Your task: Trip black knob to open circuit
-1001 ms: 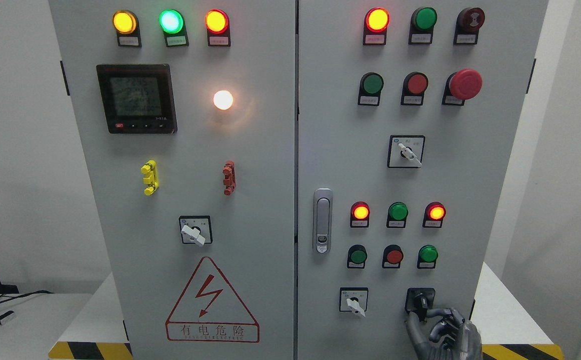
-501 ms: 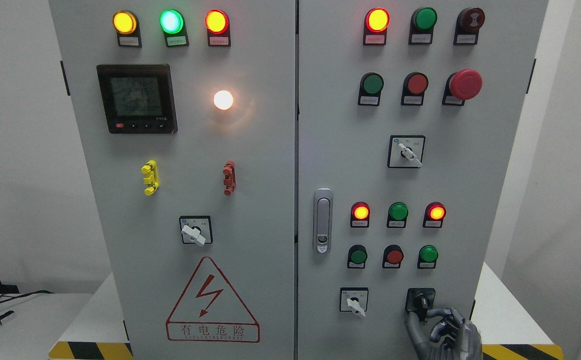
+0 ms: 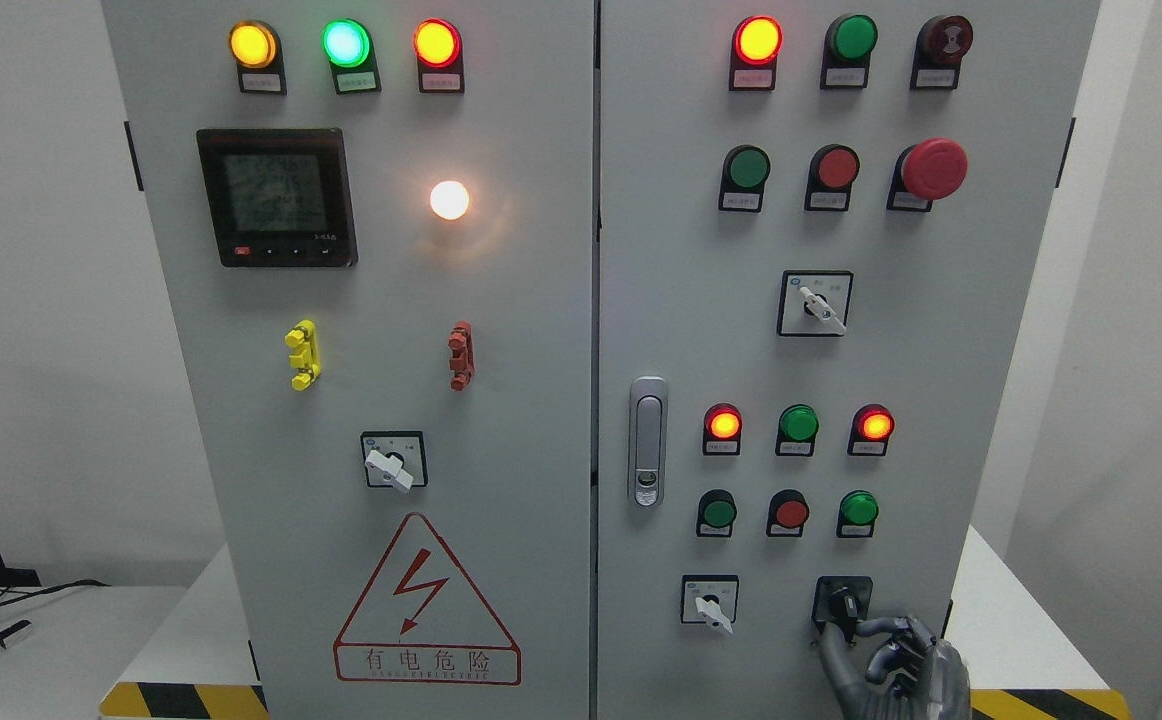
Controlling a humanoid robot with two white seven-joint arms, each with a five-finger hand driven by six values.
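Right robot hand — fingertips touching black knob, lower right panel

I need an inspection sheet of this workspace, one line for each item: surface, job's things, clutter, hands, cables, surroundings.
Surface: grey cabinet doors, upright, on a white table with hazard tape at the edge.
Job's things: black knob at the lower right of the right door, beside the white selector switch.
Clutter: small black object on the side table at lower left.
Hands: right hand at the black knob, fingertips touching it, grasp not clear; left hand not in view.
Cables: black cable on the side table.
Surroundings: white walls; several indicator lamps lit; red emergency stop button; lightning warning sign.
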